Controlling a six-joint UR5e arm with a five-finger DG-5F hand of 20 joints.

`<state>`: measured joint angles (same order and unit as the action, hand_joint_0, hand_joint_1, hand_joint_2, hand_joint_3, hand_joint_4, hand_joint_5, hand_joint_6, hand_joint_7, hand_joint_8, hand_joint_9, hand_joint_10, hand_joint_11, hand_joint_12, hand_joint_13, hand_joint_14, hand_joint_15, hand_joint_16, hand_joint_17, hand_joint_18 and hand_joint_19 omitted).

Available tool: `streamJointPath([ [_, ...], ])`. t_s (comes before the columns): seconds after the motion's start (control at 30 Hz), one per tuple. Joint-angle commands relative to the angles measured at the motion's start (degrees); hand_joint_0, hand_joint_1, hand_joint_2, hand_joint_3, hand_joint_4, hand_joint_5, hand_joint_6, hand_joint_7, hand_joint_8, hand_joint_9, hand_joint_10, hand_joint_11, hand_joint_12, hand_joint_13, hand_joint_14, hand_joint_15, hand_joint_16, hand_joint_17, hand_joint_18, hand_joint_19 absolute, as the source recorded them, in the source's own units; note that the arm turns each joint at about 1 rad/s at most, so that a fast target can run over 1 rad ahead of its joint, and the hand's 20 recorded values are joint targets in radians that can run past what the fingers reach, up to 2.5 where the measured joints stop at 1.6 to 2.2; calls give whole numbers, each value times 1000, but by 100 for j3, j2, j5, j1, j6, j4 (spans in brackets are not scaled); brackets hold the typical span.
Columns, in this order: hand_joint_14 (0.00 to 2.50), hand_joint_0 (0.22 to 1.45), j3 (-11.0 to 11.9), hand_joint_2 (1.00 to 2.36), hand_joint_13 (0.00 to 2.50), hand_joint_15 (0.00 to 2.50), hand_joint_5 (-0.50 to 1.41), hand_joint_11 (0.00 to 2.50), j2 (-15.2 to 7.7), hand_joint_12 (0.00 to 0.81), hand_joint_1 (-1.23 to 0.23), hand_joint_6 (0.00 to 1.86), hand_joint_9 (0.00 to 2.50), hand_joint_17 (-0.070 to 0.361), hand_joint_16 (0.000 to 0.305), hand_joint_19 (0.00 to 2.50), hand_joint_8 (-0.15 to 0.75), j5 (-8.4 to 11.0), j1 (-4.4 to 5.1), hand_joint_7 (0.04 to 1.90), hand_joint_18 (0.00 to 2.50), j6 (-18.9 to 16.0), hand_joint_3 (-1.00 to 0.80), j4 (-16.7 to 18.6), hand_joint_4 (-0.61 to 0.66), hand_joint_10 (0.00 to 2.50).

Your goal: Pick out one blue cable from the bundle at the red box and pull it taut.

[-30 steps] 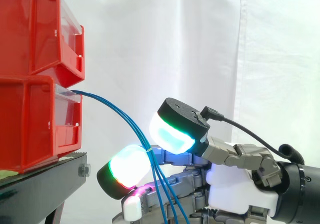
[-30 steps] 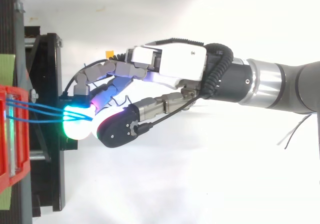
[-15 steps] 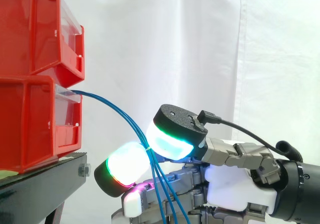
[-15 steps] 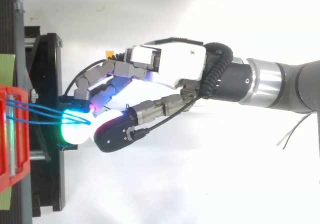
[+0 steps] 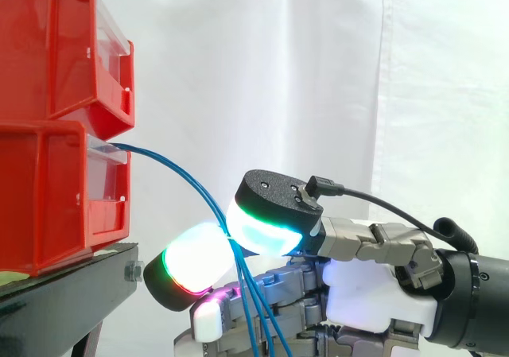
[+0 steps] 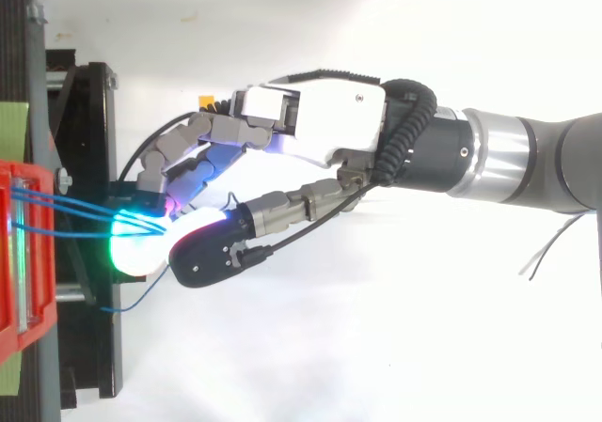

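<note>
Side view: the hand (image 5: 374, 297) comes in from the right, low in the picture, its upper part level with the lower red bin (image 5: 48, 198). Its fingers (image 5: 191, 258) are curled and closed narrow. One pad glows white with a green and red edge, and the thumb pad (image 5: 266, 222) above it glows cyan and green. The two pads meet, with the blue cables (image 5: 163, 158) passing between them, so the hold is a pinch. It appears that several strands run through the pinch, but I cannot tell how many the pads actually clamp. A second finger lies lower, and its white tip shows a magenta glow.

The cables leave the clear front lip (image 5: 107, 152) of the lower bin as a close bundle. They arc down and to the right to the pinch point, then hang nearly straight down past the fingers and out of the bottom edge. The span between bin and pads is curved, not straight.

An upper red bin (image 5: 48, 47) sits stacked on the lower one, both on the black stand (image 5: 64, 293) before the white curtain (image 5: 278, 71). What else the bins hold is hidden by their walls.

Top view: the hand (image 6: 320, 121) reaches left from the arm, its fingers bent down onto the cables just beside the edge of the stand. The strands fan slightly toward the red bin and converge at the glowing pads. One loose blue strand (image 6: 141, 295) curls out below the thumb, over the stand edge.
</note>
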<state>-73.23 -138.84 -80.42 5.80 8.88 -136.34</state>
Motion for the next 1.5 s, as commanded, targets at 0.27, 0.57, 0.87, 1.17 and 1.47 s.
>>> streamJointPath([
  [0.27, 17, 589, 11, 1020, 693, 473, -191, 613, 6, 195, -656, 938, 834, 19, 8, 418, 230, -44, -26, 726, 153, -114, -122, -86, -79, 20],
  [0.57, 19, 602, 90, 1018, 723, 501, -178, 641, 6, 199, -651, 968, 886, 23, 10, 422, 239, -202, -70, 715, 171, -360, -56, -262, -156, 21],
  [0.87, 19, 633, 213, 1021, 721, 512, -184, 658, 58, 187, -680, 968, 883, 16, 7, 416, 222, -395, -140, 790, 179, -422, -76, -578, -251, 21],
  [1.17, 19, 657, 231, 1022, 739, 511, -186, 653, 217, 188, -707, 970, 896, 17, 8, 405, 218, -395, -140, 861, 214, -431, -106, -956, -299, 23],
  [1.47, 19, 622, 257, 1010, 741, 516, -186, 658, 217, 193, -715, 945, 900, 19, 8, 420, 215, -343, -140, 749, 221, -545, -374, -1027, -97, 23],
])
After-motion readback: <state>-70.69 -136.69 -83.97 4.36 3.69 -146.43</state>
